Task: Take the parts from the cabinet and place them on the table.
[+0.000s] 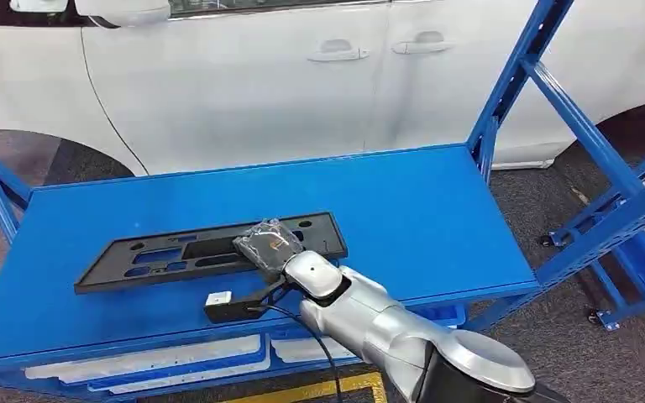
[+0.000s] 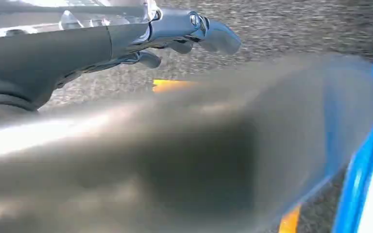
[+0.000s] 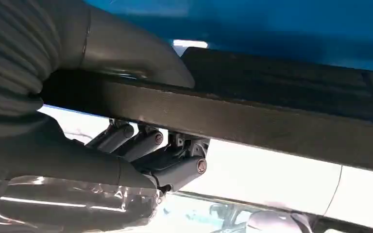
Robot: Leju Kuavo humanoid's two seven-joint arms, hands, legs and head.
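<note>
Blue table [image 1: 437, 218], black part [image 1: 168, 256] in right hand [image 1: 269, 245]

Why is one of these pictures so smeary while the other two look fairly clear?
Left wrist view: a big grey blurred mass sits too close to the lens to focus; the left hand is fairly sharp. Right wrist view: the right hand and black panel are crisp but dark against a bright white background. Head view: evenly lit, soft glare on the blue table.
</note>
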